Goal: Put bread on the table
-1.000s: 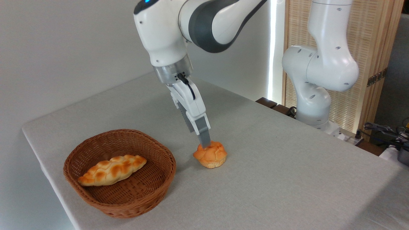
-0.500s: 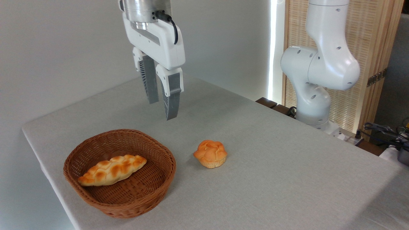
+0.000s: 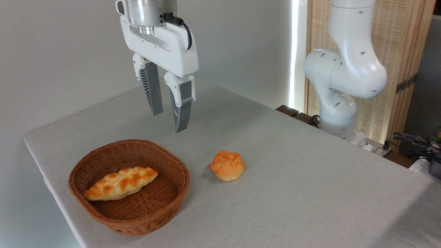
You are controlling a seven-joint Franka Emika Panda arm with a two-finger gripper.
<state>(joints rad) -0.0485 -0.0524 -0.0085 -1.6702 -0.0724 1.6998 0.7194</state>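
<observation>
**Bun released, end effector raised clear**

Lifted well above the scene since a second ago, the end effector (image 3: 168, 117) is now seen high over the gap between basket and bun, shifted slightly left and lower than half a second ago. Its jaws are spread apart and nothing is held between them.

From largest to smallest: the tabletop (image 3: 310, 186) is covered by a light grey cloth. The basket (image 3: 129, 210) sits near the left edge, and a braided loaf (image 3: 120, 183) lies inside it. The bun (image 3: 226, 166) stands upright on the bare cloth, just right of the basket and apart from it, touched by nothing.

The placing step is judged to be finished: the bun has been set down and let go, and only the withdrawal is in hand. No further grasp appears to be called for; a retreat of the arm away from the bun is all that would be needed, with care that the bun is not brushed. Bun, basket and loaf are unchanged in position across the frames.
</observation>
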